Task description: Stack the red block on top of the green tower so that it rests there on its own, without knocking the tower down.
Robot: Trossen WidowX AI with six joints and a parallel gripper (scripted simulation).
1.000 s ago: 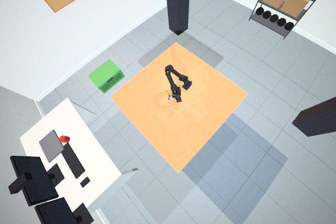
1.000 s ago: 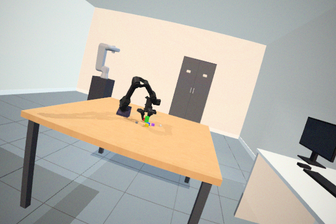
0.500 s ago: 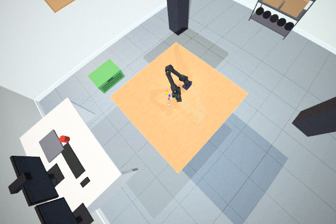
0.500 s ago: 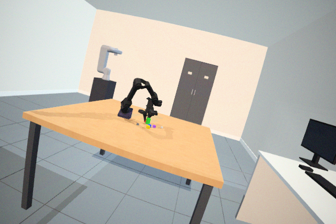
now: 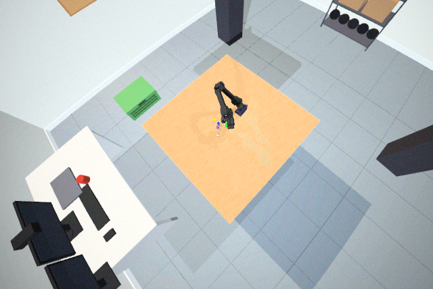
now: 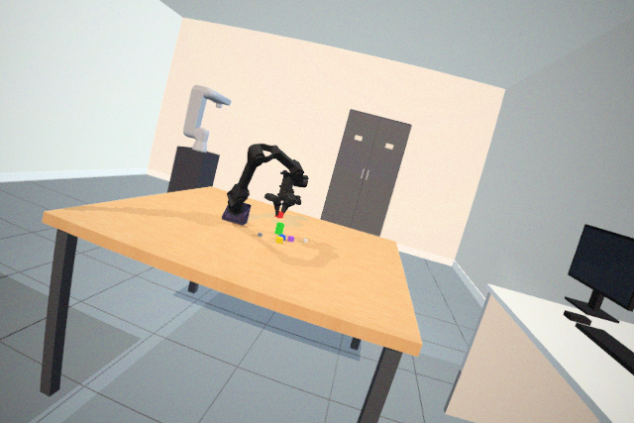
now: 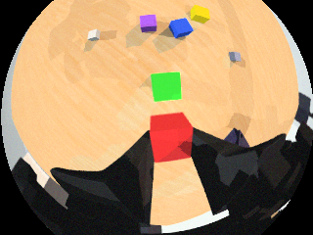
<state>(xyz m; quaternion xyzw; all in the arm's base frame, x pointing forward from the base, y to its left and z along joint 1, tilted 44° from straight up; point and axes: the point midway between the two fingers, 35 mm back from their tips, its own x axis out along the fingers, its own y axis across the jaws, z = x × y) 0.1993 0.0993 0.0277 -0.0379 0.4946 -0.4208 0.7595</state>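
Red block [image 7: 171, 137] sits clamped between the two dark fingers of the gripper [image 7: 172, 157], which has closed down to a narrow gap on the block's sides. In the wrist view the block lies just below centre, its top face and near face both showing. From the exterior view the red block [image 6: 279, 214] hangs at the tips of the downward-pointing gripper [image 6: 279, 211], lifted off the table and apart from everything under it.

At twelve o'clock from the block in the wrist view, close by, is the green tower [image 7: 166, 86], seen from above as a single green square. In the exterior view the green tower [image 6: 279, 228] stands upright on the table straight beneath the held block, with a gap of air between the two.

Farther out at twelve to one o'clock in the wrist view lie three small cubes close together: a purple cube [image 7: 148, 23], a blue cube [image 7: 180, 26] and a yellow cube [image 7: 200, 14], the blue one between the other two. A small white piece [image 7: 94, 34] rests at ten o'clock and a small grey piece [image 7: 235, 57] at two o'clock, both well apart from the tower.

All of these lie on the wooden table [image 6: 154, 244], where the black arm [image 6: 256, 162] rises from its dark base [image 6: 236, 213] and bends over to the block.
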